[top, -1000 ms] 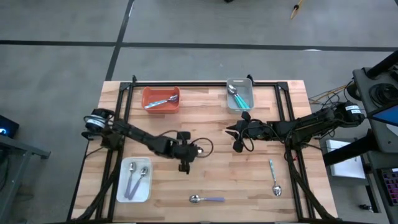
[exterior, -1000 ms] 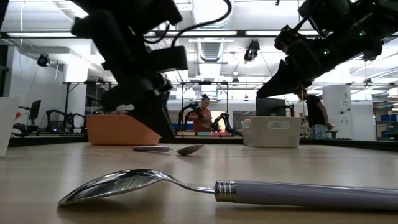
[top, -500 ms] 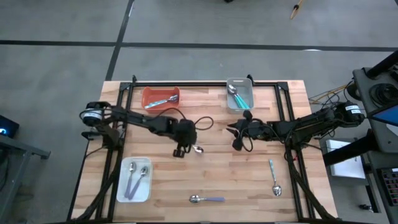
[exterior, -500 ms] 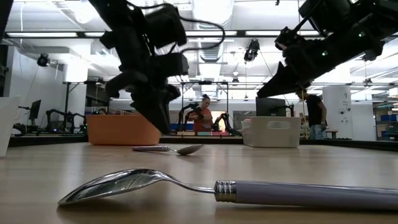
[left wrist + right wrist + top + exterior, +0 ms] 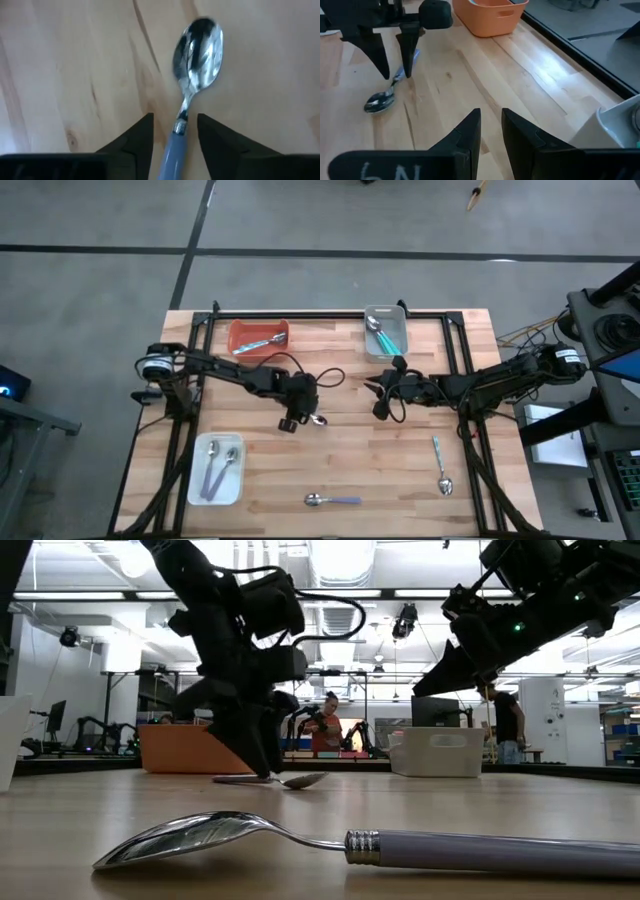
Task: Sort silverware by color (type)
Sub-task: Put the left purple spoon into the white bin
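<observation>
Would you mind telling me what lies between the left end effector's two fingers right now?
The blue handle of a spoon lies on the table between the open fingers of the left end effector; the left wrist view shows it best.

Only a partial "6N" shows on the right pincer (image 5: 490, 132).

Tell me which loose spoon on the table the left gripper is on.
The blue-handled spoon mid-table: the left gripper straddles its handle, fingers open. The lavender spoon and the teal spoon lie near the front edge, away from both arms.
</observation>
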